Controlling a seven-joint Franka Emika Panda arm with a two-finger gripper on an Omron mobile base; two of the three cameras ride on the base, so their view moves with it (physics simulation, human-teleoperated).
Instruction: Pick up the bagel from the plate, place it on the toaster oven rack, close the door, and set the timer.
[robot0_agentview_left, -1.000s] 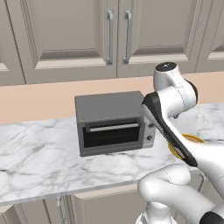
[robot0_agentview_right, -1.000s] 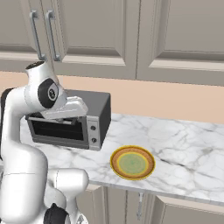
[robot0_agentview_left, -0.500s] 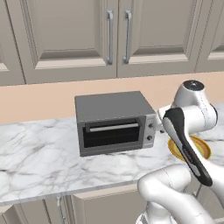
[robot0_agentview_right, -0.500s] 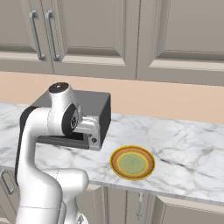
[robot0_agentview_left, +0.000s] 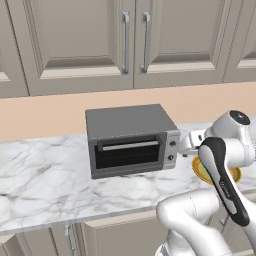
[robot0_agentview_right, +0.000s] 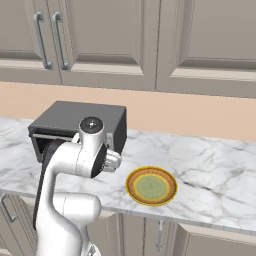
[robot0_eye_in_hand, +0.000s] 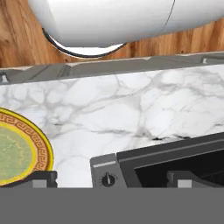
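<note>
Yellow plate (robot0_agentview_right: 151, 186) lies on the marble counter (robot0_agentview_right: 215, 165) just right of the toaster oven (robot0_agentview_left: 131, 140), whose door (robot0_agentview_left: 129, 153) looks shut, though it is partly hidden; the gripper (robot0_eye_in_hand: 111, 178), spread wide and empty, hovers between oven and plate

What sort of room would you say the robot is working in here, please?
Most likely a home kitchen, rendered in simulation. A marble counter runs beneath beige wall cabinets, a grey toaster oven sits on it, and a yellow plate lies beside the oven.
</note>
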